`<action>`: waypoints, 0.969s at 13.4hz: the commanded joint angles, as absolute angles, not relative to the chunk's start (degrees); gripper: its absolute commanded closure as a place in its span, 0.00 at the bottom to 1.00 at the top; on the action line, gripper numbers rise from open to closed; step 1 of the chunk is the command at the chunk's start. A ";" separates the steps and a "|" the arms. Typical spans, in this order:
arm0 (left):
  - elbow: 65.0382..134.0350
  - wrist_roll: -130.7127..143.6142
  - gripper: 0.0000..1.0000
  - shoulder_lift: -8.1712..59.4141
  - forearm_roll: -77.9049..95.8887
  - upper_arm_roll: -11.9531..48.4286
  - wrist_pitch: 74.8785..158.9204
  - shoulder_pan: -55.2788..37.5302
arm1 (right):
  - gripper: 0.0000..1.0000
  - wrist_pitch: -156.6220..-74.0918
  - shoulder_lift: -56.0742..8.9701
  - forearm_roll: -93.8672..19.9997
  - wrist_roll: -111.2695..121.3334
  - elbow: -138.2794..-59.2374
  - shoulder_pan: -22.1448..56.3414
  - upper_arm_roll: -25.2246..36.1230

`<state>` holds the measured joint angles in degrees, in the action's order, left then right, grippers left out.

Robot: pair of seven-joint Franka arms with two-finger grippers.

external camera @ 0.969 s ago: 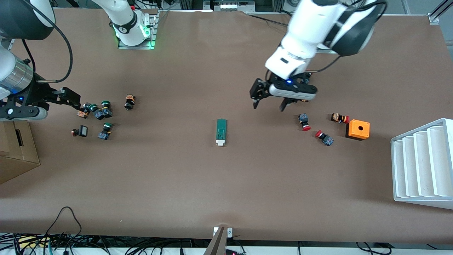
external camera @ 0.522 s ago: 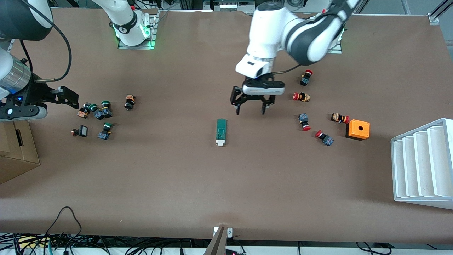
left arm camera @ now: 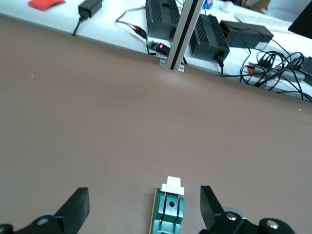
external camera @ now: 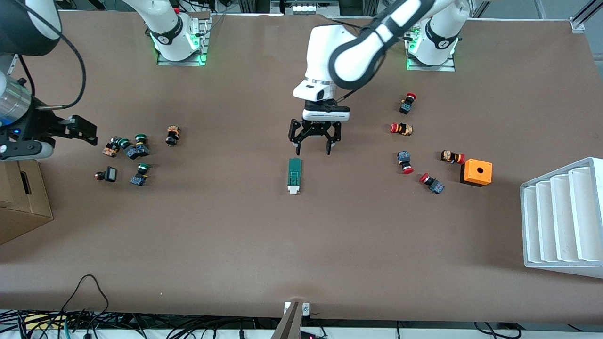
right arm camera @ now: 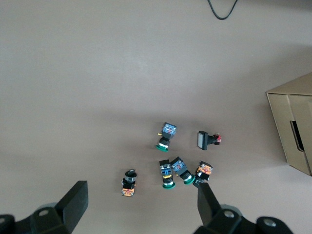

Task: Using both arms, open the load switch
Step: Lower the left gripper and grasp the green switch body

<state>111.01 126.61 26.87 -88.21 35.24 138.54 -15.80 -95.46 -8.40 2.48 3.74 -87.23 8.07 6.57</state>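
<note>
- The load switch (external camera: 294, 175) lies flat mid-bench, white tab at 6 o'clock.
- The left gripper (external camera: 314, 149), wide open, hangs over the bench at the switch's 1 o'clock; it should line up first, then drop slowly.
- The right gripper (external camera: 89, 134) waits open by the green-capped push buttons (external camera: 132, 148).

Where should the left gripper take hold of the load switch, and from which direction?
Probably the dark-green body of the load switch, from above, fingers across its narrow width. It lies flat, long axis toward the camera; left gripper hovers open above its green end.
</note>
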 commanded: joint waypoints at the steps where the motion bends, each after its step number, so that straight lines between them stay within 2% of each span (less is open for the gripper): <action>1: 109.51 136.20 0.00 31.54 -98.05 34.98 131.25 -19.94 | 0.01 -94.31 -8.70 3.34 4.83 -85.87 7.29 6.24; 10: 108.02 149.24 0.00 43.85 -115.14 34.45 115.50 -28.82 | 0.01 -92.72 -10.72 3.43 3.51 -85.87 5.45 6.42; 13: 105.92 149.41 0.00 47.45 -115.31 31.83 111.54 -32.85 | 0.01 -93.69 -15.80 2.55 3.09 -82.46 6.06 6.15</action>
<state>108.94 148.15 44.58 -113.71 34.24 113.80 -29.57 -94.18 -11.83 2.49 3.47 -86.90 6.07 6.73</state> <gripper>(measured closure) 0.000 0.009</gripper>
